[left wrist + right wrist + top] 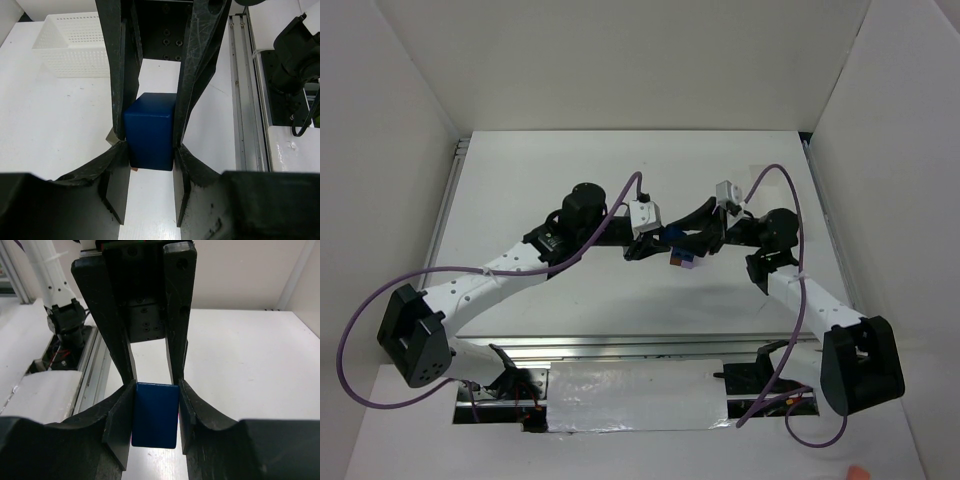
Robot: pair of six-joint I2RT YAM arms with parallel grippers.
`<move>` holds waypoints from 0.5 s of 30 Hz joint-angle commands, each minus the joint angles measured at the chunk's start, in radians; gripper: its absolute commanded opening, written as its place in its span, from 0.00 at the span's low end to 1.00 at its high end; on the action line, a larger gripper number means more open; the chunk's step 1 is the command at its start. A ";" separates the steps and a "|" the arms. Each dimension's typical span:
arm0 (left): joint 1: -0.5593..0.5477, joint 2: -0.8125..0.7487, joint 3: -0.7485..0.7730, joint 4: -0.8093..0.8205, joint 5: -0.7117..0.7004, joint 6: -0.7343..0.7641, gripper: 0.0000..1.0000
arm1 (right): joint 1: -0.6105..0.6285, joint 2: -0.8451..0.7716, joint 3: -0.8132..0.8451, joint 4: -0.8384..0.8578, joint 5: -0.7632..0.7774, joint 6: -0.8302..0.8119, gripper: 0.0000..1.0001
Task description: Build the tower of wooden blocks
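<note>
1. Presently, the left gripper (150, 147) is clamping the blue block (150, 125) at the wood block tower (682, 262), frame centre.
2. The right gripper (156, 390) is clamping likewise.
3. Likely light, rigid, slick; grip flat sides.

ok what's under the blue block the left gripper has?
Under the blue block, an orange block and a purple block peek out. The block and the fingers of the left gripper cover the rest.
</note>
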 commanded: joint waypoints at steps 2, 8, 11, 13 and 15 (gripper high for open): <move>-0.006 -0.025 0.034 0.032 -0.020 0.008 0.06 | 0.017 -0.062 0.079 -0.215 -0.009 -0.166 0.13; -0.006 -0.032 0.043 0.012 -0.061 0.015 0.00 | 0.026 -0.097 0.169 -0.606 0.019 -0.430 0.37; -0.006 -0.025 0.060 -0.027 -0.069 0.031 0.00 | 0.028 -0.102 0.250 -0.859 0.047 -0.588 0.45; -0.006 -0.016 0.072 -0.058 -0.074 0.038 0.00 | 0.026 -0.102 0.292 -0.973 0.063 -0.634 0.49; -0.008 -0.009 0.076 -0.074 -0.084 0.043 0.00 | 0.026 -0.100 0.323 -1.058 0.071 -0.683 0.57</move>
